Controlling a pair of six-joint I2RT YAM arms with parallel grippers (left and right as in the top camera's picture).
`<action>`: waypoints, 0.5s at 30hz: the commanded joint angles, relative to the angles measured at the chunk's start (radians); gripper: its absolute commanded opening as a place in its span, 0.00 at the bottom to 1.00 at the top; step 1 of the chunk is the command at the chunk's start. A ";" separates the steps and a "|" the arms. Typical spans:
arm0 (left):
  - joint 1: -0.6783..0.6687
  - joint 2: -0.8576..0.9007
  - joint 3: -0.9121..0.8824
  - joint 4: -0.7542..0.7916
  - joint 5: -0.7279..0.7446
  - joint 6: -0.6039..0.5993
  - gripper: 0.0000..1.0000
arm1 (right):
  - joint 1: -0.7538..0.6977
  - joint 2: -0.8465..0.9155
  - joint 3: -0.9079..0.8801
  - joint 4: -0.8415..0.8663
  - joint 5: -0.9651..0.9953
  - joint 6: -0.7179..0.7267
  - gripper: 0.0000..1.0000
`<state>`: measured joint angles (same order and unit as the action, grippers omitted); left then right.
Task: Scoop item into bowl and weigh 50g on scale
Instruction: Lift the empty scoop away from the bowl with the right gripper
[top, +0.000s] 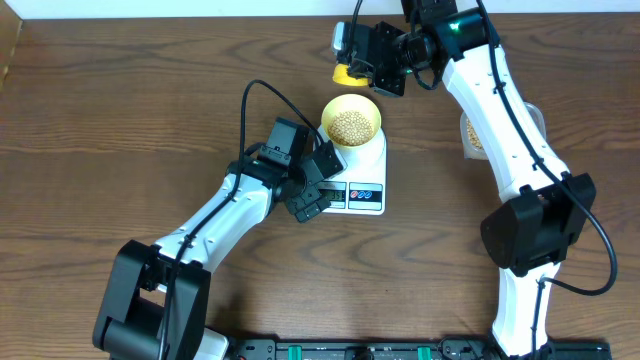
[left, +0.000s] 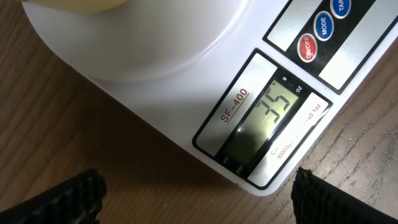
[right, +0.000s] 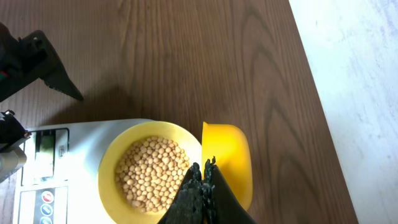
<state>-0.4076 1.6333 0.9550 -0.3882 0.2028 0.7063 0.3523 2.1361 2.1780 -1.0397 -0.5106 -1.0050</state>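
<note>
The pale yellow bowl (top: 352, 121) stands on the white scale (top: 366, 160), partly filled with tan beans (top: 352, 127). In the left wrist view the scale's display (left: 273, 107) reads 35. My left gripper (top: 316, 190) hovers open by the scale's front left corner, its fingers (left: 81, 194) on either side of that corner with nothing between them. My right gripper (top: 372, 68) is behind the bowl, shut on the handle of a yellow scoop (top: 347, 72). The right wrist view shows the scoop's cup (right: 227, 155) empty, just right of the bowl (right: 112, 158) and its beans (right: 152, 171).
A clear tub of beans (top: 473, 137) sits at the right, mostly hidden under the right arm. Red and blue buttons (left: 323, 28) line the scale's front edge. A pale wall surface (right: 360, 74) borders the table's far edge.
</note>
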 joint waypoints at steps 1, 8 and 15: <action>-0.001 0.013 -0.003 0.001 -0.010 -0.005 0.98 | 0.015 -0.031 0.021 0.003 0.029 -0.010 0.01; -0.001 0.013 -0.003 0.002 -0.010 -0.005 0.98 | 0.005 -0.031 0.021 0.017 0.037 0.018 0.01; -0.001 0.013 -0.003 0.002 -0.014 -0.005 0.98 | -0.030 -0.031 0.021 0.098 0.037 0.219 0.01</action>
<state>-0.4076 1.6333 0.9550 -0.3878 0.2028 0.7063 0.3458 2.1361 2.1780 -0.9630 -0.4706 -0.9115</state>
